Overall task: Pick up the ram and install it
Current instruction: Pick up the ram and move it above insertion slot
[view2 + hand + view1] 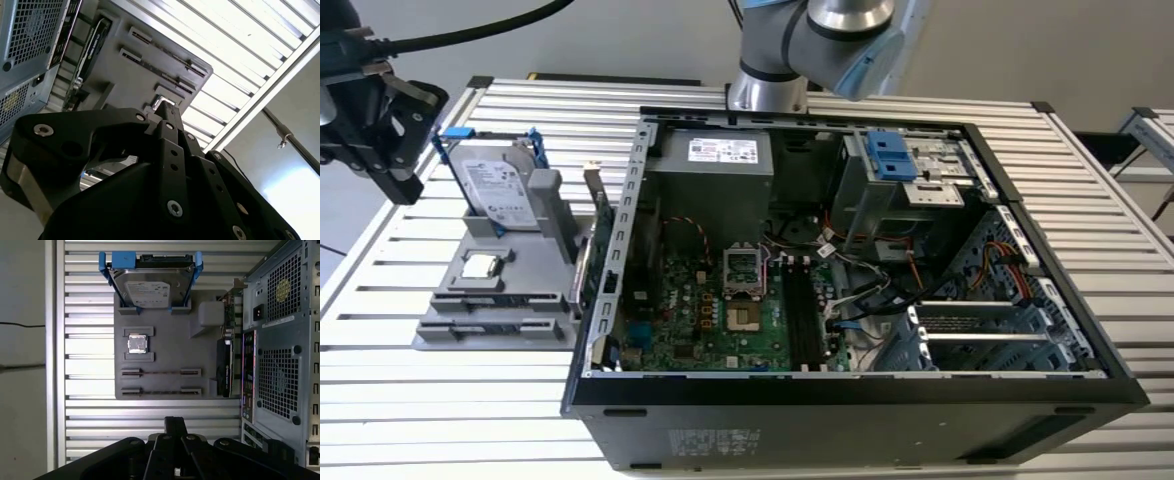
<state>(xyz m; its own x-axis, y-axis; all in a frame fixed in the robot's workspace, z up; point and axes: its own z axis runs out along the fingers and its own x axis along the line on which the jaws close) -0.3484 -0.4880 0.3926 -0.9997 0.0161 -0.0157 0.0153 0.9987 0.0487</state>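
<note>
While the gripper point(400, 185) is hovering with its fingertips point(171, 424) pressed together and holding nothing, the ram point(161, 372) is sitting untouched.
It is standing on edge in the gray holder point(170, 354), at the exterior view's left of the computer case point(854, 420) and well apart from the fingers. Coming down closed or off-line risks knocking the thin stick crooked.

Arm point(834, 25) stands tall at the back in the exterior view. The black gripper point(398, 180) hangs at that view's far left, pointing down. In the first wrist view its fingers point(171, 426) are pressed together, empty.
</note>
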